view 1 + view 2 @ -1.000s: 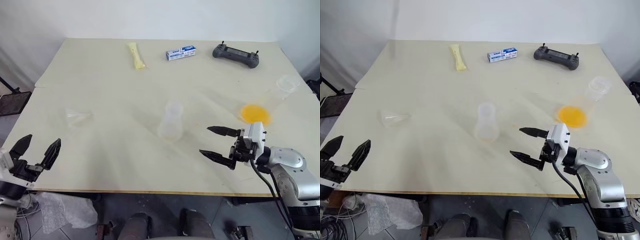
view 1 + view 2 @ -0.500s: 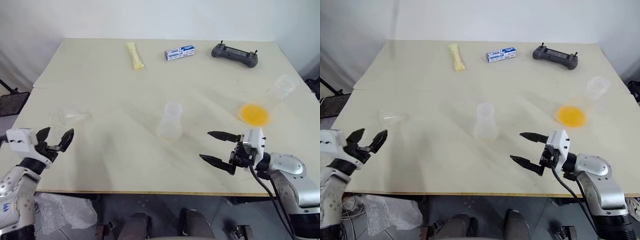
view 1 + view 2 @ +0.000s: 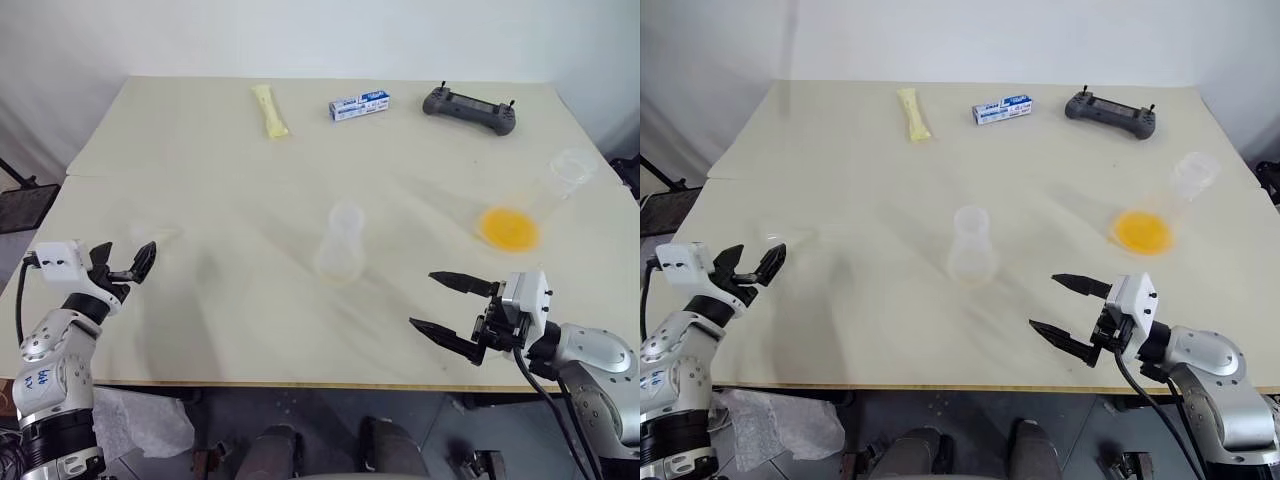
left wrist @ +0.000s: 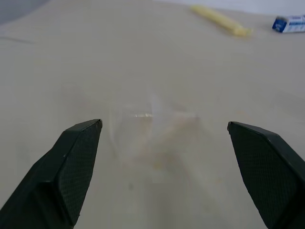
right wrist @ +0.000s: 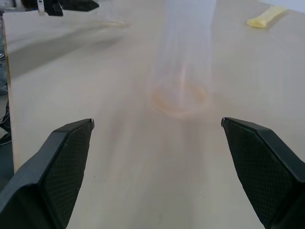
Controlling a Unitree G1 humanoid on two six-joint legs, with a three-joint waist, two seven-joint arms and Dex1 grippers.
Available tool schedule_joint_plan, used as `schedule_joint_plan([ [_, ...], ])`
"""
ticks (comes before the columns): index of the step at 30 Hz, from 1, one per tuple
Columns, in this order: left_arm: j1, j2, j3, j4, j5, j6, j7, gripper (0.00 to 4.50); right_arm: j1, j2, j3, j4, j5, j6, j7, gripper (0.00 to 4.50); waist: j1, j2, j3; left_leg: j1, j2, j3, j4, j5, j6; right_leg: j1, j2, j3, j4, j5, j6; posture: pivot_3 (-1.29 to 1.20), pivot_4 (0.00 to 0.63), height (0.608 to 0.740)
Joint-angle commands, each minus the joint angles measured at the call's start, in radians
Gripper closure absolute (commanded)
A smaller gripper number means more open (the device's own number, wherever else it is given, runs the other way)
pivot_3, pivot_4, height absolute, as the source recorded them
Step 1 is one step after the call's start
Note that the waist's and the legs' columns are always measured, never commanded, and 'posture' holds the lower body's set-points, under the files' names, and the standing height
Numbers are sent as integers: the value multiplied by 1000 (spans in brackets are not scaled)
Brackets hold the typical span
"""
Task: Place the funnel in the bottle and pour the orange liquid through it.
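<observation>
Near funnel [image 4: 152,117]: left end effector [image 3: 752,268] spread, empty | right end effector [image 3: 1072,312] spread, empty

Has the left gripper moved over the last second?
Yes. The left gripper, open, has come up over the table's near edge toward the funnel, which lies where it did, and now sits just short of it.
</observation>
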Motion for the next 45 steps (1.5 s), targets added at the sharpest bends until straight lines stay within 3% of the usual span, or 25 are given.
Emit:
schedule_joint_plan([
  [1,-41,14,-16,36,13,-23,-15,16,1,-16,-37,-34,19,2,-6,0,2,0,0,0,0,0,0,0,0,0,0,0,0,0,0,0,150,740],
  [14,-169,30,-87,238,66,-112,-70,16,6,-42,-71,-45,34,20,-10,0,0,0,0,0,-1,0,0,0,0,0,0,-1,1,0,0,0,150,740],
  [17,-186,40,-101,270,79,-125,-89,602,4,-44,-76,-42,35,20,-9,0,0,0,0,0,-1,0,0,0,0,0,0,-2,1,0,0,0,150,740],
  [29,-294,102,-176,312,100,-111,-226,4423,11,-37,-101,-68,106,4,63,0,1,-1,0,0,-1,0,1,0,1,0,0,-2,1,0,1,0,150,740],
  [39,-458,131,-324,146,68,-43,-467,4471,15,16,-76,-89,69,-42,10,0,2,-1,1,-1,-2,-1,1,1,1,0,0,-2,2,0,1,0,150,740],
  [45,-639,118,-397,236,82,-90,-638,4471,10,39,-63,-105,43,-58,-26,0,0,-1,1,-1,-2,0,1,1,1,-1,1,-2,2,0,1,0,150,740],
])
